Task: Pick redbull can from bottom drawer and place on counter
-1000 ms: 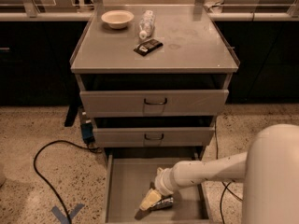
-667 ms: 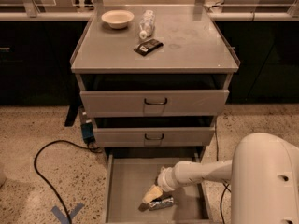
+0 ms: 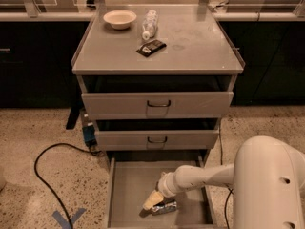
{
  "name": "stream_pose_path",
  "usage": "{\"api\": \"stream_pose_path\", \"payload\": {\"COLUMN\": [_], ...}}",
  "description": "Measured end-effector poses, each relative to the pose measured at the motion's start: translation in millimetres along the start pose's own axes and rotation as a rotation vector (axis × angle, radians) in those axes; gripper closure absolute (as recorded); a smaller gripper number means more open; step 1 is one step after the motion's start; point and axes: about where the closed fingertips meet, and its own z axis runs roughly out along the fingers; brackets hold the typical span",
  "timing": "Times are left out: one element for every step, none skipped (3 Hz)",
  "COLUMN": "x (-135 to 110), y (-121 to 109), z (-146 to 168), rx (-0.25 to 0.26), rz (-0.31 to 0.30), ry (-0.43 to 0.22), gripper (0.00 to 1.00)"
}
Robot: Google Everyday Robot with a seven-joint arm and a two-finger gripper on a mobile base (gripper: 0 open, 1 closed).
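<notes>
Where the arm [image 3: 205, 174] reaches into the bottom drawer [image 3: 125, 187], the gripper [image 3: 153, 200] sits low over the drawer floor near the front edge, at about 6 o'clock in the view. Whether it is clenched or released cannot be told, so no grasp is confirmed. The redbull can [image 3: 165, 207] lies on its side on the drawer floor, just beside the gripper at its 4 o'clock. Contact between the two cannot be determined. Judgement: the pick is at the approach step, and the can is not yet lifted.

Risks noted:

- **Rolling:** A can on its side will roll, so a glancing touch from the gripper would push it toward the front wall at 6 o'clock rather than seat it.
- **Slipping:** The slim, shiny shell may slip out of an off-centre hold during the lift.
- **Collision:** The middle drawer [image 3: 157, 140] stands at 12 o'clock of the gripper, and a lift drifting rearward could strike its front.
- **Placement:** On the counter [image 3: 200, 49], a bowl [image 3: 119, 18], a clear bottle [image 3: 149, 24] and a black packet [image 3: 151, 47] occupy the part around 11 o'clock. A placement there would knock them.
</notes>
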Motion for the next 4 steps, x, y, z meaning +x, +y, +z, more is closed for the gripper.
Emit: {"api": "stream_pose_path", "payload": {"x": [9.0,15.4,36.7,91.7], "y": [-1.1,-2.6,-4.8,-16.0], "z": [27.5,41.5,45.2,32.0], "rx": [-0.007,-0.027,-0.033,-0.013], "rz": [-0.01,-0.068,-0.105,-0.083], "ry": [0.016,0.043,0.08,0.142], "gripper": [0.0,0.0,0.0,0.0]}}
